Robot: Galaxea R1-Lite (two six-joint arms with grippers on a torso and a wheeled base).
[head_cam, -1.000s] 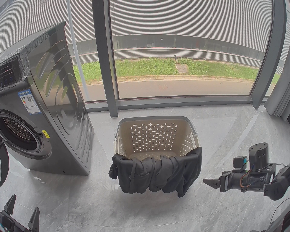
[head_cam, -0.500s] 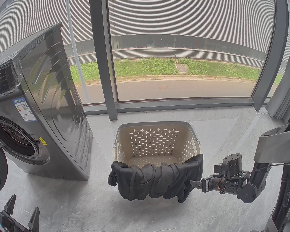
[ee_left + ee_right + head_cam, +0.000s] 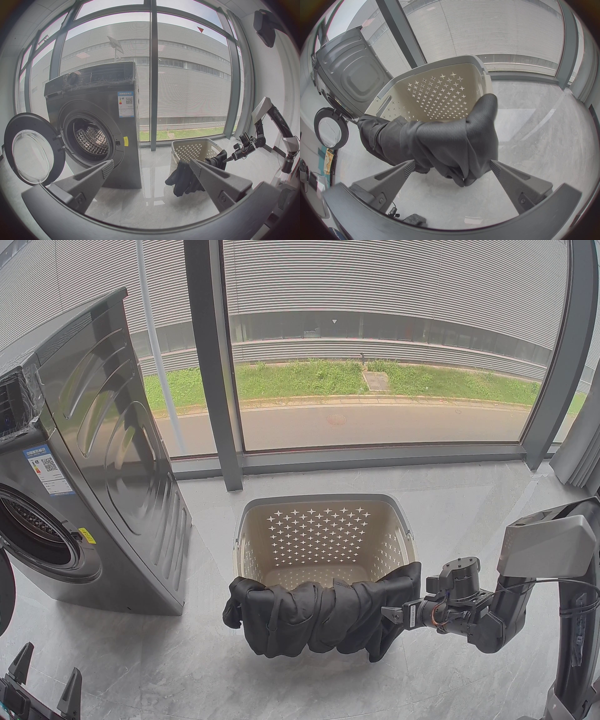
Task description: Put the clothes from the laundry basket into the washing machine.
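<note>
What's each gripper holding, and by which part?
Nothing held: right gripper open at the right end of the dark garment; left gripper open, empty.

Washing machine (image 3: 103,125), front panel: one white label (image 3: 126,104) with a blue header and a square code, print too small to read; one small yellow sticker (image 3: 125,141) beside the drum opening, unreadable. At the window (image 3: 187,78): one small red triangle mark (image 3: 200,29).

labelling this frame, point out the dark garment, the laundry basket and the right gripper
dark garment (image 3: 312,612), head view, middle of the cloth draped over the near rim
laundry basket (image 3: 319,530), head view, bare inner far wall
right gripper (image 3: 390,614), head view, between its fingertips by the garment's end
</note>
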